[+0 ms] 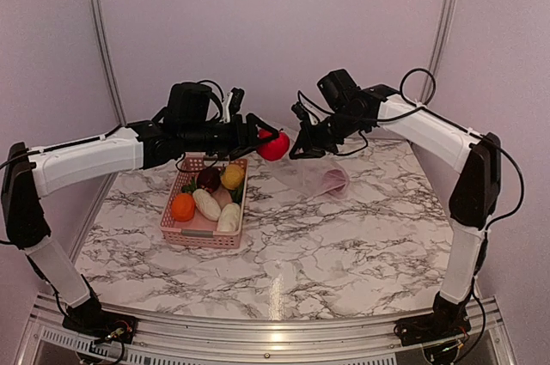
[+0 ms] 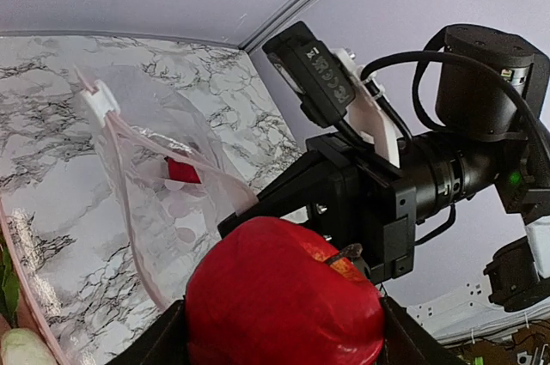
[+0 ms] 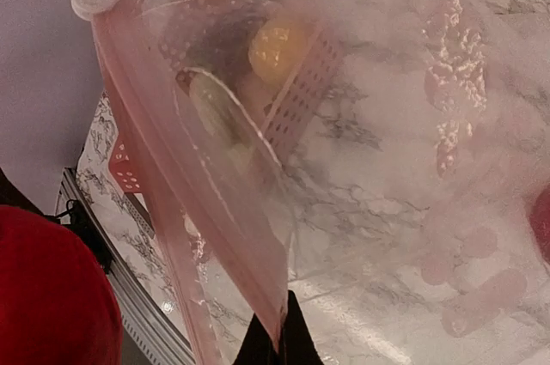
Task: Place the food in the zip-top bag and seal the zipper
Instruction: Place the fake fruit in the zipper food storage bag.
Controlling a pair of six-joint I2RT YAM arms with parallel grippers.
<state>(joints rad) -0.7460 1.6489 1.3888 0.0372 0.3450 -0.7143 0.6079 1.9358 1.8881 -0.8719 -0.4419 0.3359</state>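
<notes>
Left claw (image 1: 270,142): jaws set wide and closed on the red apple (image 2: 284,292), one finger on each side. The apple is held in the air just beside the mouth of the zip-top bag (image 1: 320,178).

Right claw (image 3: 275,343): jaws fully closed, pinching the bag rim at the zipper (image 3: 172,185). The rim is lifted; the lower part of the bag rests on the worktop (image 1: 344,245). A small red piece (image 2: 182,170) shows through the bag wall.

Pink basket (image 1: 199,238): stands on the worktop left of the bag. It contains an orange piece (image 1: 182,207), two white oblong pieces (image 1: 206,204), a dark purple piece (image 1: 208,179) and a yellow piece (image 1: 232,176).

Worktop: white marble pattern with grey veins. Surround: plain lilac walls (image 1: 275,21) with aluminium posts (image 1: 101,39).
</notes>
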